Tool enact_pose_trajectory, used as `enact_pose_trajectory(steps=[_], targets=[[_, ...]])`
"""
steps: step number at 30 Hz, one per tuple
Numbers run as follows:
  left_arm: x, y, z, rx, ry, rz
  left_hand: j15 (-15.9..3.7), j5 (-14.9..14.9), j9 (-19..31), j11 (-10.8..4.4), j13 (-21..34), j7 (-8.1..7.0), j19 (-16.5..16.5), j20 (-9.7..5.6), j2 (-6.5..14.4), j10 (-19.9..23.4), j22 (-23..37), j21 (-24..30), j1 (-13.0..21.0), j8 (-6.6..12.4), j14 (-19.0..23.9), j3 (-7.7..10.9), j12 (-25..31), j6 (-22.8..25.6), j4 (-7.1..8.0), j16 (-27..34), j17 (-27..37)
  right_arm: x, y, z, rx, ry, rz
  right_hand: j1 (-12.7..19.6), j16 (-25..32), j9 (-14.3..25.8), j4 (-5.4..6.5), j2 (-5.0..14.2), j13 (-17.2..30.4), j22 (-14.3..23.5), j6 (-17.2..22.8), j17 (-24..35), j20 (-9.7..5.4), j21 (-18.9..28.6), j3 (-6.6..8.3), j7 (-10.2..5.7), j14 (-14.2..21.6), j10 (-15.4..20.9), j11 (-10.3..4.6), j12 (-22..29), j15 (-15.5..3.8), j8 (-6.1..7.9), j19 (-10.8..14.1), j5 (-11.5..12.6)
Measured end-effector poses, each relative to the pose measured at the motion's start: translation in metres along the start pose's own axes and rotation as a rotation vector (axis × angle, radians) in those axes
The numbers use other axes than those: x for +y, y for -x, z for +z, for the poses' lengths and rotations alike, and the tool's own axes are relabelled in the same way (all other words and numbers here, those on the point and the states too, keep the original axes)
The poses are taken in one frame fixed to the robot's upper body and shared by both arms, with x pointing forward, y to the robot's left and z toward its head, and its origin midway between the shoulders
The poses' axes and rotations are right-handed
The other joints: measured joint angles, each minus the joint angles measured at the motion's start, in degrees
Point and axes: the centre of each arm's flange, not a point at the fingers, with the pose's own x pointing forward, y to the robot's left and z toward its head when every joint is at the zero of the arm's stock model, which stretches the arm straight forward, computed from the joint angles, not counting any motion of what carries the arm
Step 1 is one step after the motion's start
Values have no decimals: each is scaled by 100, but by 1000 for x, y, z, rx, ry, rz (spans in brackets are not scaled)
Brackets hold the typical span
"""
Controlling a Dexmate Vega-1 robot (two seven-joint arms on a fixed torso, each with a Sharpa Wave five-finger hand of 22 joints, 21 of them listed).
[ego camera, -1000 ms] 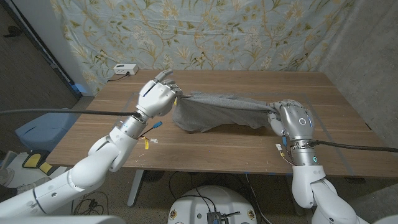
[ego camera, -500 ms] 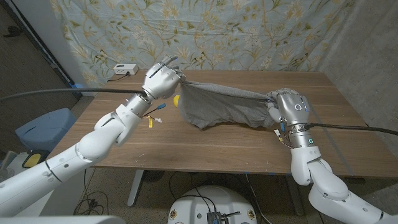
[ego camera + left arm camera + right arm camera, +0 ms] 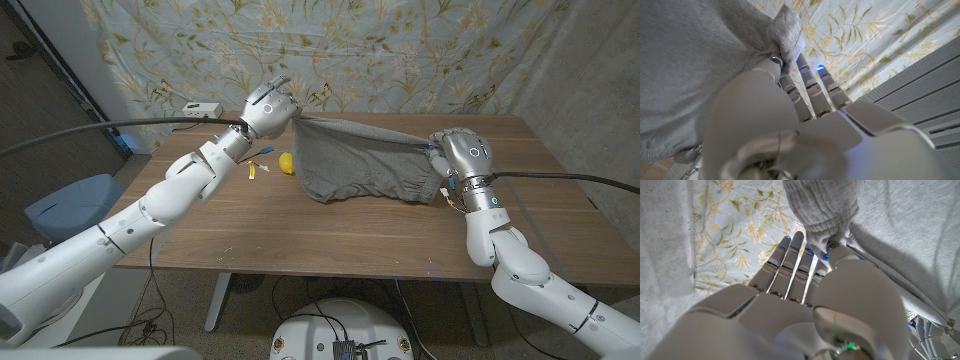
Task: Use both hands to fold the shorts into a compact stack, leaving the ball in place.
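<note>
Head view: I see the wooden table (image 3: 400, 235) running across the frame, with a floral backdrop cloth (image 3: 400, 50) hanging behind it. Over the table's middle, the grey shorts (image 3: 360, 165) are stretched between my two hands; their upper edge is taut and lifted, while the lower part sags down to the tabletop. My left hand (image 3: 272, 106) holds the shorts' left corner high above the left half of the table. In the left wrist view, the left hand (image 3: 775, 125) pinches a bunched corner of the shorts (image 3: 695, 65) at its thumb, and the other fingers (image 3: 810, 90) lie straight and close together. My right hand (image 3: 460, 158) grips the shorts' right corner, lower and nearer the table's right side. In the right wrist view, the right hand (image 3: 805, 310) likewise pinches a gathered wad of the shorts (image 3: 890, 230) at its thumb, with the remaining fingers (image 3: 790, 265) extended side by side. The yellow ball (image 3: 286, 162) rests on the table just beside the shorts' left edge, below the left hand. A white box (image 3: 200, 110) sits at the table's far left corner.
</note>
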Motion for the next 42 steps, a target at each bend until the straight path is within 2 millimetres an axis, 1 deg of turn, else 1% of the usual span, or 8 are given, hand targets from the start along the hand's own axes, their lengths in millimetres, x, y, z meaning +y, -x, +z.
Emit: enact_pose_trajectory(steps=[4,12,27,36,38,40,41,42], targets=[[-7,-11,-2,7,-1,-9,0,0,-35,-8,1,-10,0,0,0,-8,0,25,0,21,0,0,0,-10,0,-22,23,6,-9,-1,-10,-2,20,31,-45,-7,0,-31,2,0,0,0,0,41,0,0,0,0,0,0,0,0,0,0],[-25,-29,2,-2,-10,-88,0,-16,-80,-10,3,-22,24,-24,0,-10,0,48,0,43,0,37,0,-19,37,-22,27,26,-47,-12,-23,21,56,31,-45,-6,-1,-31,-12,-1,0,27,0,41,-1,0,0,0,0,0,0,0,0,0],[-56,-53,13,-25,-75,-217,0,-136,-253,-22,8,-125,84,-127,-45,-22,-1,104,45,33,0,61,108,22,14,-22,53,56,-82,-20,-33,33,127,16,-126,-48,-13,-47,-41,-5,1,10,56,67,37,-1,11,0,1,-23,11,0,55,46],[-78,-63,29,-53,-141,-278,0,-260,-481,-7,8,-318,81,-185,-46,16,-1,127,45,-207,0,-19,115,-135,-115,-38,36,71,-97,-20,-37,45,169,31,-210,-76,-13,-62,-68,-15,-4,27,72,89,37,-26,10,-55,56,-79,11,0,71,46],[-84,-66,34,-62,-161,-299,6,-282,-553,-14,9,-328,81,-185,-46,7,-1,127,45,-315,-11,-25,116,-273,-121,-84,0,74,-100,-19,-39,48,184,30,-237,-98,-29,-62,-84,-16,-100,27,72,88,52,-114,6,-137,76,-142,10,227,71,35],[-86,-67,37,-67,-164,-305,21,-282,-638,-67,9,-339,46,-212,-46,-161,0,127,40,-456,-153,-89,288,-468,-105,-173,-66,77,-103,-19,-39,51,201,31,-319,-108,-29,-62,-103,-15,-270,27,72,88,53,-137,-111,-281,75,-221,20,286,71,-13],[-89,-68,39,-70,-179,-322,34,-282,-677,-76,163,-358,31,-198,-57,-251,-1,127,18,-529,-227,-115,299,-557,-79,-210,-102,78,-105,-19,-39,52,206,30,-359,-123,-28,-63,-116,-15,-391,27,72,88,53,-154,-171,-363,76,-268,22,251,71,-39],[-91,-69,41,-75,-178,-324,46,-281,-721,-78,761,-379,14,-208,-74,-366,-2,127,-102,-616,-318,-140,248,-672,-53,-250,-147,79,-105,-19,-38,52,215,13,-399,-139,-26,-77,-127,-15,-507,27,74,88,55,-170,-237,-446,82,-315,23,167,69,-59]])
